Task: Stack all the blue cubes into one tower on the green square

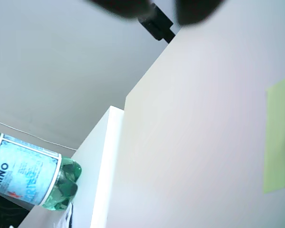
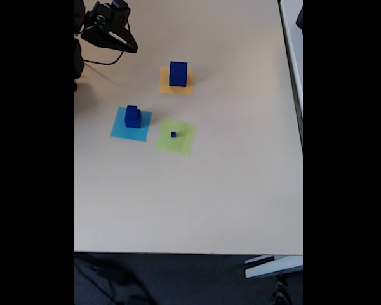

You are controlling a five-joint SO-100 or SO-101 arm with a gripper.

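Right now the stacking looks barely started, as I read it — the arm is folded up at the top-left corner of the table in the fixed view, well apart from every cube. Its claw is a dark shape pointing down-right; can't tell if it's open or closed, and it holds nothing I can see. The tiny blue cube sits alone on the green square, approx in its middle. The biggest blue cube stands on the orange square, and a mid-size one on the light-blue square — it may be two stacked, too small to tell. Next move, I'd say: clear the tiny cube off the green, since the big one wants to go down first as the base. Nothing blocks the reach; the squares lie near each other, so careful clearance btw neighbours matters. The wrist view shows a water bottle beyond the table edge, plus a corner of the green paper.
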